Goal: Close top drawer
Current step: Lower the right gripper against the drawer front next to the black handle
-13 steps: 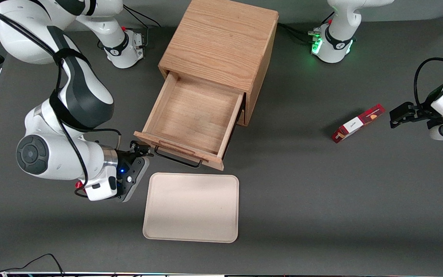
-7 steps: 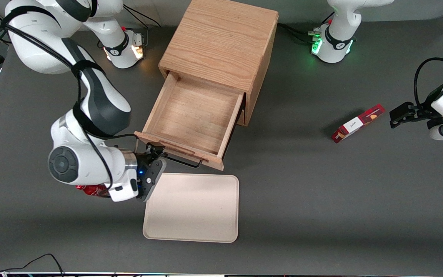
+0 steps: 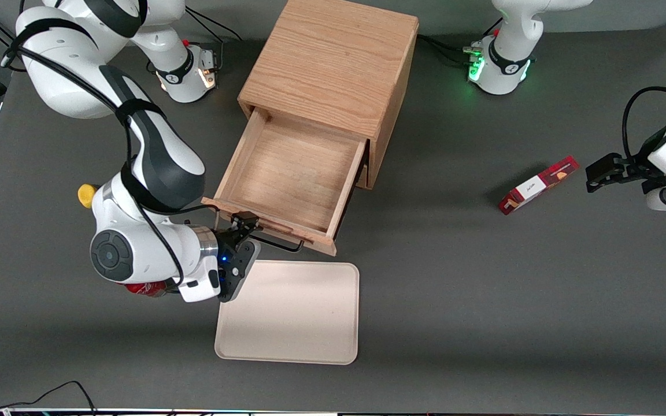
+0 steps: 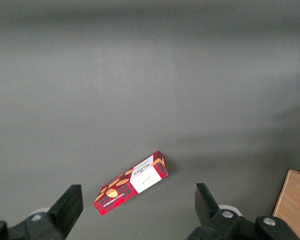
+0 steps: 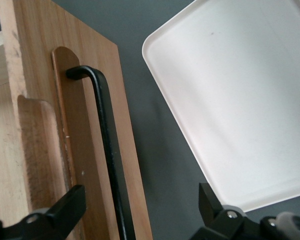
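Note:
The top drawer (image 3: 292, 173) of the oak cabinet (image 3: 333, 63) stands pulled far out, an empty light wood box. Its black wire handle (image 3: 278, 244) hangs under the wooden lip on the drawer front (image 3: 269, 225). My right gripper (image 3: 245, 226) is open right at the drawer front, at the handle's end toward the working arm. In the right wrist view the open fingers (image 5: 70, 207) straddle the handle (image 5: 107, 150) and the front panel (image 5: 125, 125), with the gripper (image 5: 140, 212) close against them. The lower drawer is hidden.
A cream tray (image 3: 289, 312) lies flat just nearer the front camera than the drawer, also in the right wrist view (image 5: 240, 100). A red snack box (image 3: 538, 185) lies toward the parked arm's end. A yellow thing (image 3: 85, 195) and a red thing (image 3: 142, 288) peek out beside the working arm.
My right gripper has moved along the table from beside the drawer's corner to right in front of the drawer front, over the handle's end. The drawer has not visibly moved.

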Robot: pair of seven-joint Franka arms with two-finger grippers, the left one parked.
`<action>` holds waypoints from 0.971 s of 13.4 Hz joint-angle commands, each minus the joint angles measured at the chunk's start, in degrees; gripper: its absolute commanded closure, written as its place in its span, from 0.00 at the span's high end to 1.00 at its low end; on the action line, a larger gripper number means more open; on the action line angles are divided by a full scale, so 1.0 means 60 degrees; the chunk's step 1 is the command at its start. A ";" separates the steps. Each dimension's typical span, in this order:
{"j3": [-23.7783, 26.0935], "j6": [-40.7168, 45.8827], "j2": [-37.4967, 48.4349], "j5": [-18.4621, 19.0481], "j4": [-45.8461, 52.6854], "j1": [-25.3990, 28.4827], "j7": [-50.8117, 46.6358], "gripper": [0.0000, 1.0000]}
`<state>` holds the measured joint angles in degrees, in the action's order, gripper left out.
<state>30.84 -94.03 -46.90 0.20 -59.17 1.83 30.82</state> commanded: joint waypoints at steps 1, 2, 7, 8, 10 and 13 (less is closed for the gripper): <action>0.0016 -0.0017 -0.0314 -0.0062 0.0252 0.0179 -0.0258 1.00; 0.0016 -0.0017 -0.0328 -0.0048 0.0252 0.0194 -0.0258 1.00; 0.0001 0.0013 -0.0285 -0.0004 0.0340 0.0150 -0.0214 1.00; 0.0001 -0.0002 -0.0299 -0.0004 0.0340 0.0164 -0.0229 1.00; -0.0028 -0.0002 -0.0314 -0.0004 0.0252 0.0194 -0.0244 1.00; -0.0028 -0.0017 -0.0314 -0.0004 0.0208 0.0223 -0.0244 1.00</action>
<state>30.87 -94.38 -48.16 0.20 -59.11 2.22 30.64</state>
